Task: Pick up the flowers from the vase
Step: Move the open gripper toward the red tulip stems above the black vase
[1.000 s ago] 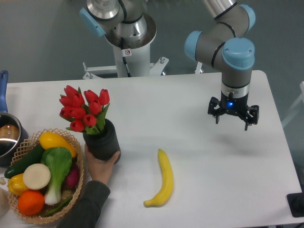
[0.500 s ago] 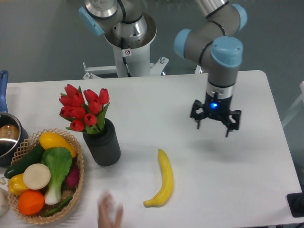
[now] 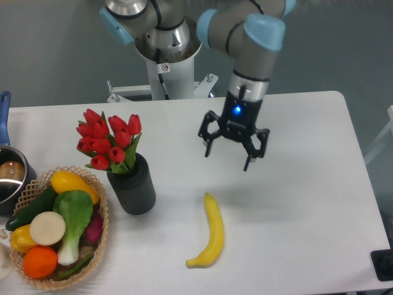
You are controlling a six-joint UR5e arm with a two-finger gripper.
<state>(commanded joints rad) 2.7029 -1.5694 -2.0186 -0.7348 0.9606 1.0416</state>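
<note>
1. White table (image 3: 307,203), grey wall behind.
2. Flowers (image 3: 109,142) stand in the vase (image 3: 132,185), left of centre on the table.
3. Gripper (image 3: 232,150) hangs right of them, well apart, fingers spread, holding nothing.
4. Banana (image 3: 210,232) lies below the gripper; basket (image 3: 98,243) of vegetables just left of the vase, pot (image 3: 9,178) at the left edge.

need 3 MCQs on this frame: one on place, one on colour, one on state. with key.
1. Where is the banana?
A. in the basket
B. on the table, right of the vase
C. in the gripper

2. What colour are the flowers?
A. red
B. yellow
C. white

3. The gripper is:
A. shut on the flowers
B. open, holding nothing
C. shut on the banana

Key:
1 B: it lies on the bare table, right of the vase.
2 A: red buds.
3 B: its fingers are spread above the table, with nothing between them.
</note>
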